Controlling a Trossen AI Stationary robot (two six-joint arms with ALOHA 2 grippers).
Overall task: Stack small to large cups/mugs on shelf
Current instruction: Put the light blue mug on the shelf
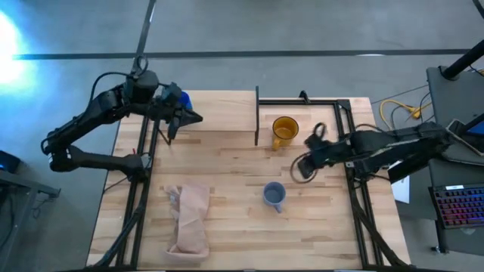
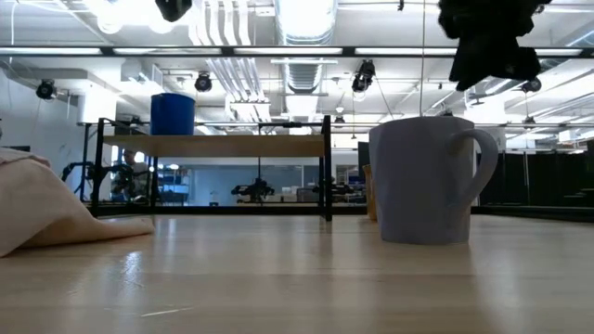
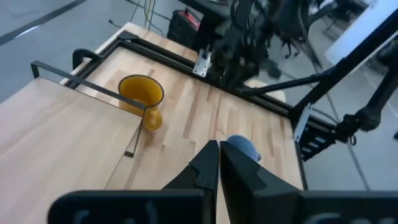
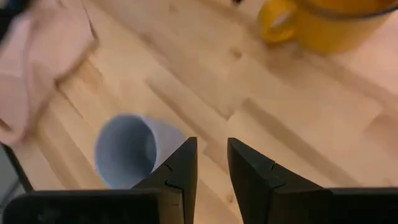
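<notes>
The small bright blue mug [image 1: 182, 99] stands on the left part of the pale wooden shelf [image 1: 227, 112]; it also shows on the shelf in the low view [image 2: 173, 113]. The amber-yellow mug [image 1: 284, 130] stands on the tabletop just right of the shelf. The grey-blue mug [image 1: 274, 194] stands upright on the table nearer the front. My left gripper [image 1: 195, 118] is shut and empty above the shelf, beside the blue mug. My right gripper [image 4: 211, 158] is open and empty above the table, between the yellow mug [image 4: 323, 25] and the grey-blue mug [image 4: 127, 152].
A crumpled beige cloth [image 1: 189, 217] lies on the table's front left. The shelf's thin black frame [image 1: 257, 113] stands along its right end. Black rails [image 1: 355, 196] run along the table's sides. Bare planks lie between the shelf and the grey-blue mug.
</notes>
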